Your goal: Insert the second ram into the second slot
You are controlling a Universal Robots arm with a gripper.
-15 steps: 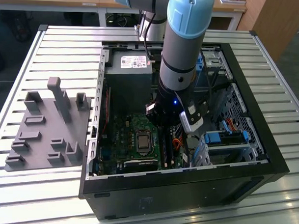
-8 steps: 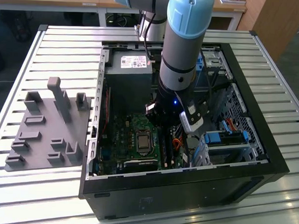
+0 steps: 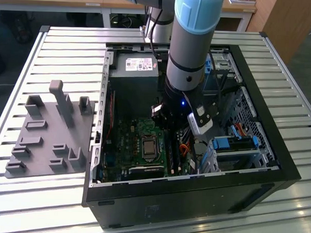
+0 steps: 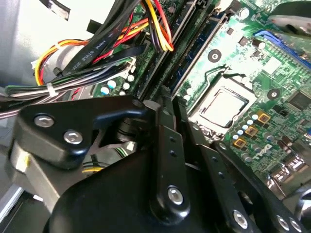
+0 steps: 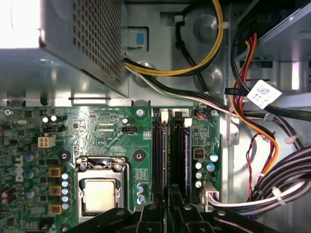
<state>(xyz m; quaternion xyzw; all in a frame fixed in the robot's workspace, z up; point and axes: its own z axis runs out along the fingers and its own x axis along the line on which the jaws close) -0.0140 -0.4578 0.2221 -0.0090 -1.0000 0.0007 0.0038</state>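
The second ram [image 4: 197,53] is a thin dark blue stick standing on edge along the black memory slots [image 5: 159,155] of the green motherboard [image 3: 125,141]; its blue edge [image 5: 186,160] also runs beside the slots in the first wrist view. My gripper [image 4: 175,109] is low inside the open computer case [image 3: 193,194], right over the slots, beside the processor socket [image 5: 99,194]. Its black fingers [image 4: 164,145] stand close together with the stick's near end between them. How deep the stick sits in its slot is hidden by the fingers. In the exterior view the gripper [image 3: 170,128] hangs over the board.
Bundled cables [image 5: 286,184] run close beside the slots. The grey power supply [image 3: 134,75] fills the case's far end and blue drive-bay clips [image 3: 235,145] sit at the exterior view's right. A grey fixture plate [image 3: 47,138] lies on the slatted table outside the case.
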